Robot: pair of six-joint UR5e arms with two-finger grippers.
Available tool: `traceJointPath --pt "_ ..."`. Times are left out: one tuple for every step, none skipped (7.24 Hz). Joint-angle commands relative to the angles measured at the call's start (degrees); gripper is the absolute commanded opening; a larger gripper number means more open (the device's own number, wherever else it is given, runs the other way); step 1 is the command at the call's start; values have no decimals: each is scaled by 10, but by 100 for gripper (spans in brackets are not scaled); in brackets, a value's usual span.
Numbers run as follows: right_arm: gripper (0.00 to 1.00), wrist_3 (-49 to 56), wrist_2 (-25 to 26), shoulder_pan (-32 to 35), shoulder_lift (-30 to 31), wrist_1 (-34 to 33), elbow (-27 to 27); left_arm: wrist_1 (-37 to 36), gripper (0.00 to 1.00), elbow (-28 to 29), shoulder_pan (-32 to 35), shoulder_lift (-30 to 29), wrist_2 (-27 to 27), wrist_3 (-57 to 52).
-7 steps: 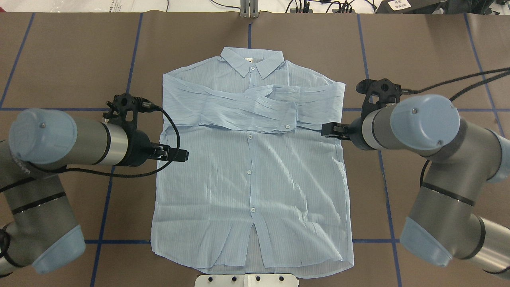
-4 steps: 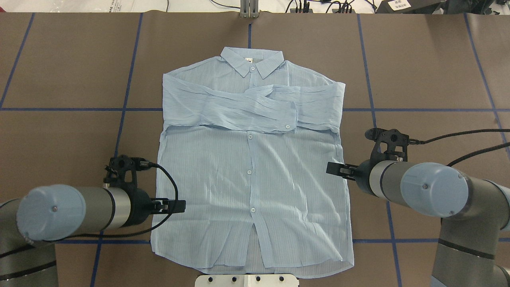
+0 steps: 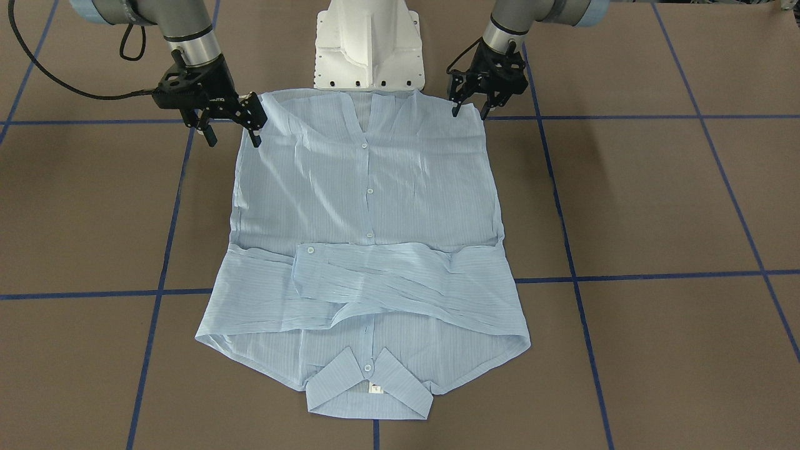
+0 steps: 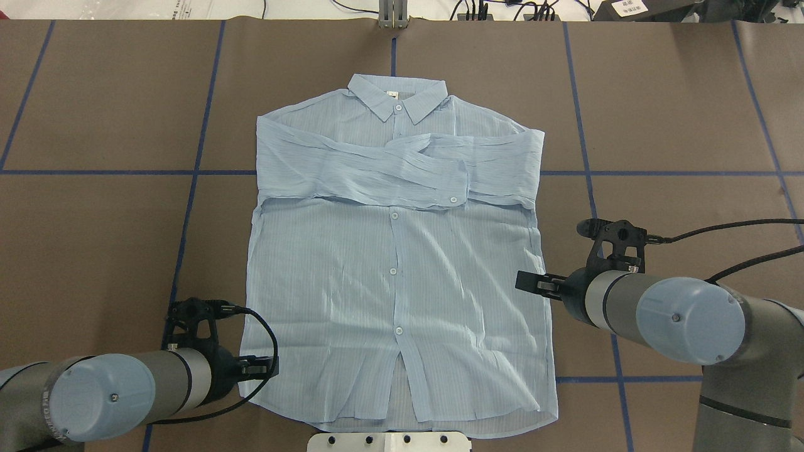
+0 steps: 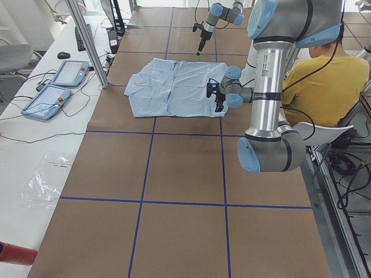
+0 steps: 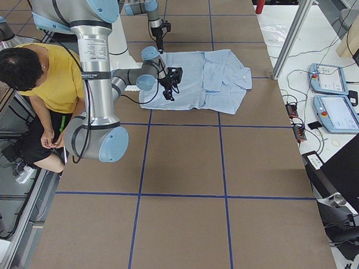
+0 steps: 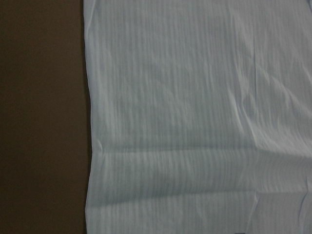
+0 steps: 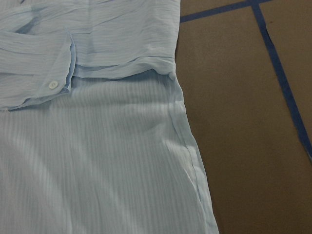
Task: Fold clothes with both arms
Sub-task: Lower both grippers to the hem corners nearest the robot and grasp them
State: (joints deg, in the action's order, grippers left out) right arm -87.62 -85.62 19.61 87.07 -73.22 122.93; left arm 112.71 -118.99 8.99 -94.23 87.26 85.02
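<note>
Lying flat and face up in the middle of the surface (image 4: 94,251), the pale-blue shirt (image 4: 402,276) has its collar (image 4: 397,100) toward the far edge. Its hem (image 4: 402,417) sits right at the robot's edge, by the white pedestal (image 3: 369,44). Both sleeves (image 4: 389,172) are already crossed over the chest.

The cloth has not stirred in the last second; what has changed is the arms. Both have slid back along the shirt's sides toward the robot's edge. The left hand (image 3: 470,112), which was just below the sleeves, now hovers at the hem corner on its side, fingers spread and holding nothing. The right hand (image 3: 234,139) has come less far and, seen from overhead, sits beside the side seam about halfway down. Its fingers are also spread wide and empty. Neither touches the fabric as far as I can see.

To me this reads as lining up for the hem-to-collar fold. Each hand needs a hem corner, and the right one looks to have further to go. Such thin cloth may bunch if only one layer gets pinched.
</note>
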Motion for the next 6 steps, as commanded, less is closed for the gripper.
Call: traceJointPath --pt "100 0 0 -1 0 0 0 -20 53 3 -13 2 -2 1" --pt "100 0 0 -1 0 0 0 -20 53 3 -16 3 -2 1" --pt "100 0 0 -1 0 0 0 -34 53 3 -18 1 -2 1" --pt "100 0 0 -1 1 0 0 -42 53 4 -22 1 -2 1" --pt "100 0 0 -1 1 0 0 -43 53 3 -25 1 -2 1" --pt "100 0 0 -1 1 -1 0 -43 53 4 -31 1 -2 1"
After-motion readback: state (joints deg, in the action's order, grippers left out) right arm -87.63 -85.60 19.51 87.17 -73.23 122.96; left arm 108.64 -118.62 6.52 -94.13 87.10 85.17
